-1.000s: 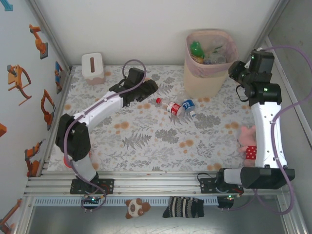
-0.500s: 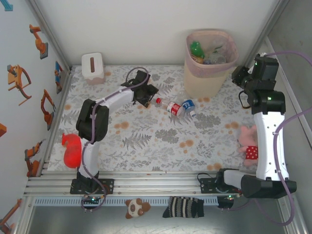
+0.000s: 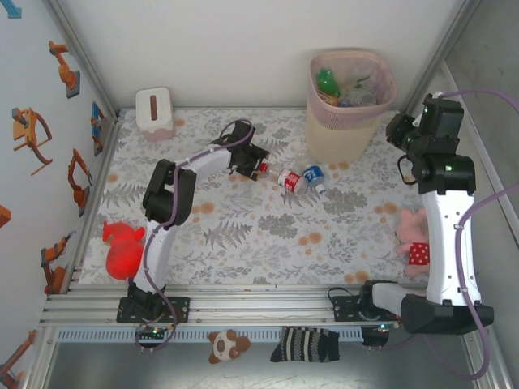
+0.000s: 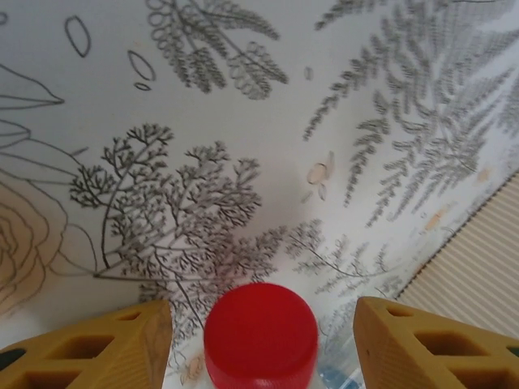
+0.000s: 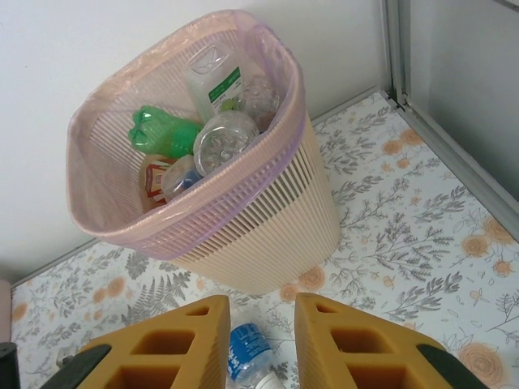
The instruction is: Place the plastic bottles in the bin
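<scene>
Two plastic bottles lie mid-table left of the bin (image 3: 336, 138): one red-capped with a red label (image 3: 285, 179), one blue-labelled (image 3: 313, 177). My left gripper (image 3: 256, 166) is low on the cloth and open. In the left wrist view the red cap (image 4: 260, 334) sits between its yellow fingers (image 4: 97, 348) with a gap on each side. The bin (image 5: 259, 235) holds several bottles, one of them green (image 5: 166, 134). My right gripper (image 5: 262, 312) hovers right of the bin (image 3: 397, 130), fingers a narrow gap apart and empty, with the blue-labelled bottle (image 5: 247, 356) far below.
A white tissue box (image 3: 153, 109) stands at the back left. A red toy (image 3: 122, 247) lies at the front left, a pink plush (image 3: 412, 235) by the right arm. The bin's ribbed wall (image 4: 478, 259) is close on the left gripper's right.
The left arm has stretched rightward and its gripper has come up to the red cap. The right gripper has drawn back a little from the bin.
</scene>
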